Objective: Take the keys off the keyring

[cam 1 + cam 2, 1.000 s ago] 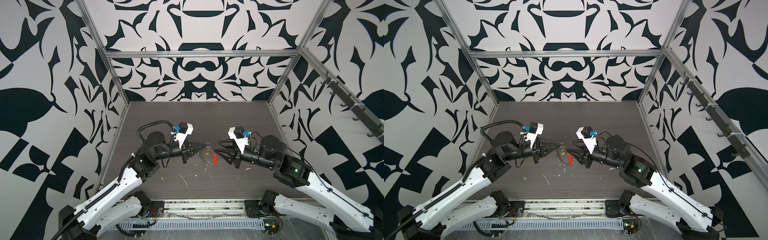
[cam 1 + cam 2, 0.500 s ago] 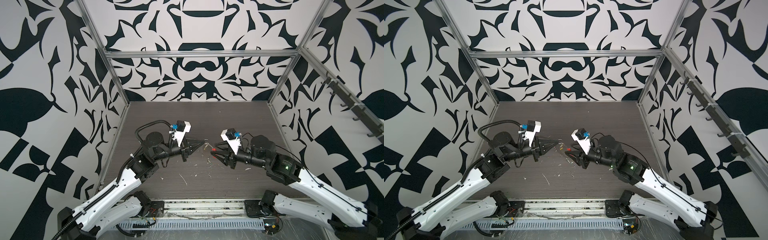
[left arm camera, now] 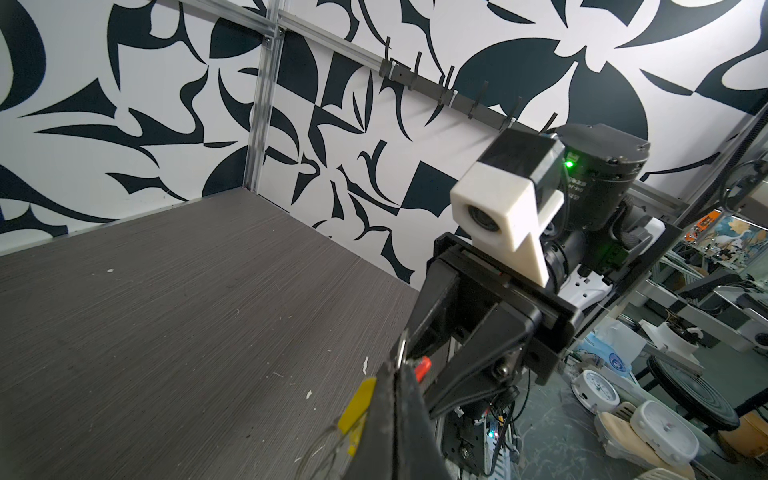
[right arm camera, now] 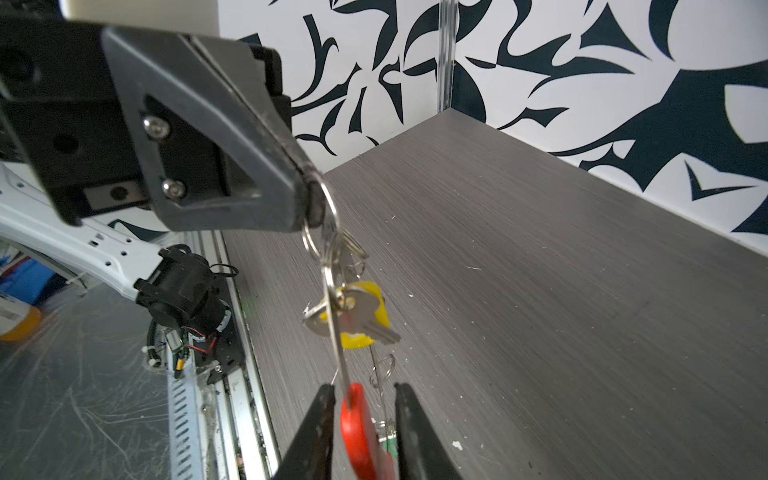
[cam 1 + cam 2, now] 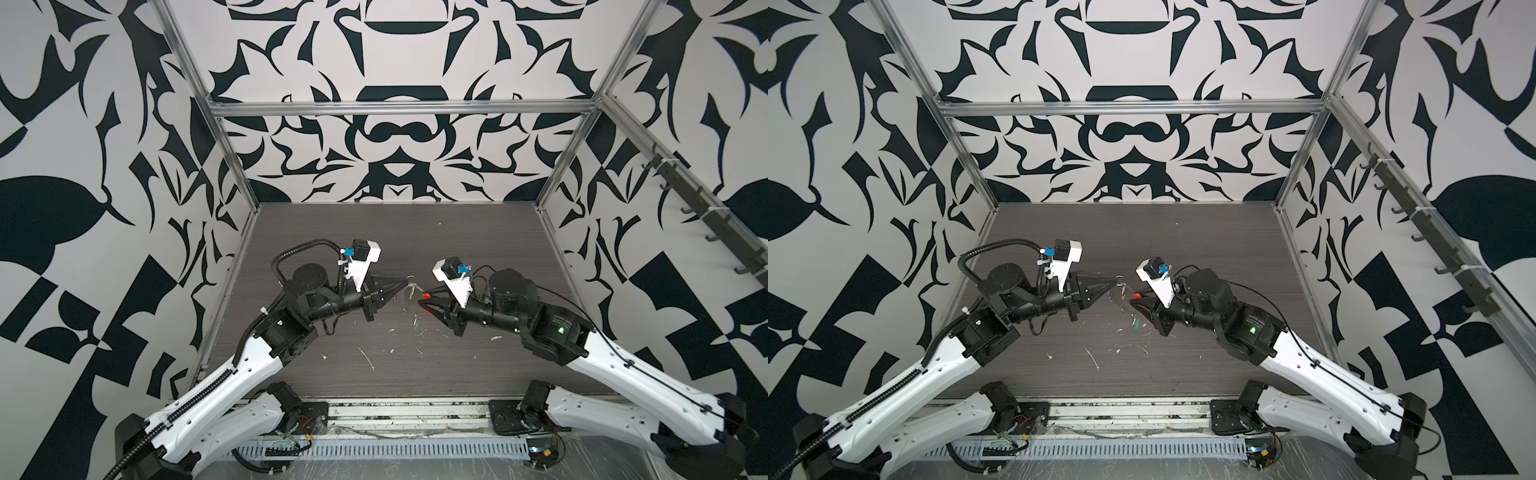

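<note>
My left gripper [image 5: 402, 282] [image 5: 1112, 282] is shut on the top of the keyring [image 4: 332, 291], a thin wire loop lifted above the table. In the right wrist view its closed tips [image 4: 311, 195] pinch the wire. A key [image 4: 361, 316] [image 5: 411, 293] with a yellow cap dangles from the loop. The green tag [image 4: 388, 446] [image 5: 414, 328] hangs lower and is mostly hidden. The loop's red sleeve [image 4: 358, 419] [image 5: 425, 296] lies between the fingers of my right gripper [image 4: 361, 388] [image 5: 422, 300], which is open, with gaps on both sides of the sleeve.
White scraps [image 5: 368, 357] lie scattered on the dark wood-grain table [image 5: 457, 249]. A hook rail [image 5: 706, 208] runs along the right wall. A metal rail [image 5: 395, 411] marks the front edge, with both arm bases mounted on it.
My right gripper has moved down at the keyring and its jaws have narrowed around the red sleeve. The left gripper has kept hold of the ring, staying shut.
</note>
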`<state>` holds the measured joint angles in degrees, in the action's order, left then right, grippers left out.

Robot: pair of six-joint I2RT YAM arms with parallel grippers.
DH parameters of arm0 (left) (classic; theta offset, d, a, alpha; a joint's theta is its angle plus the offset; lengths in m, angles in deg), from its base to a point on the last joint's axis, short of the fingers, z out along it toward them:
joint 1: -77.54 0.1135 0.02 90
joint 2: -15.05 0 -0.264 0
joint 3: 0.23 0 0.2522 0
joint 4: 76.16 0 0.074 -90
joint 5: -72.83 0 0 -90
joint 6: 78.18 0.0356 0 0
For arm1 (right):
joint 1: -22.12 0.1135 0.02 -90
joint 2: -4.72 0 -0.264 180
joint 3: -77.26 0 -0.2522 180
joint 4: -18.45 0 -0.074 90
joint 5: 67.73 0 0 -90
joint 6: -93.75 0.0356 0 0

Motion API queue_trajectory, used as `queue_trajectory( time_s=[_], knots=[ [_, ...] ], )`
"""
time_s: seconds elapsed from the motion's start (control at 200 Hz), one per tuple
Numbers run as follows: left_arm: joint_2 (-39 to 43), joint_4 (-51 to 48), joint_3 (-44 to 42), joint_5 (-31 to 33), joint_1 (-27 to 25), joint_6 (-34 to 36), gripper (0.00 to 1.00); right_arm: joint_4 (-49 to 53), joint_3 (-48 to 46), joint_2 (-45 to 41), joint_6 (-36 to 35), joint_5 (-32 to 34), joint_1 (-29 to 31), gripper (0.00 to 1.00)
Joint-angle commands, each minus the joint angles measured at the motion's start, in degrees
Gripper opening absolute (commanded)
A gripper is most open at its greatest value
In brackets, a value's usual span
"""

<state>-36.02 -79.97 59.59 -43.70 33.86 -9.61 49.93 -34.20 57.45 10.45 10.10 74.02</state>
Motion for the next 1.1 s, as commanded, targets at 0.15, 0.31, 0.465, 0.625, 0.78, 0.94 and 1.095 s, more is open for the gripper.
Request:
queue_trajectory(
  time_s=[0.15,0.31,0.465,0.625,0.78,0.94,1.095],
  knots=[
    [0.44,-0.22,2.39,0.84,-0.18,-1.25,0.0,-3.34,0.59,0.2,0.08,2.65,0.88,0.1],
    [0.04,-0.89,2.76,0.97,-0.18,-1.95,0.0,-3.56,0.67,0.22,0.07,3.95,1.1,0.0],
    [-0.35,-2.58,3.51,1.75,-0.13,-2.29,0.0,-3.39,0.85,0.09,-0.11,6.09,1.38,0.0],
    [-0.6,-5.55,4.84,3.24,-0.18,-3.06,0.0,-3.04,1.09,-0.1,-0.61,7.45,1.6,0.0],
    [-1.38,-9.27,6.96,3.56,-0.18,-4.34,0.0,-1.69,1.99,0.16,-1.9,8.42,1.79,0.0],
    [-2.05,-13.92,9.3,5.51,-0.61,-5.12,0.0,-0.52,2.86,0.44,-3.04,9.3,2.21,0.0],
    [-3.7,-19.48,12.52,7.97,-1.54,-5.09,0.0,0.47,3.64,0.88,-4.48,11.3,3.22,0.0]
  ],
)
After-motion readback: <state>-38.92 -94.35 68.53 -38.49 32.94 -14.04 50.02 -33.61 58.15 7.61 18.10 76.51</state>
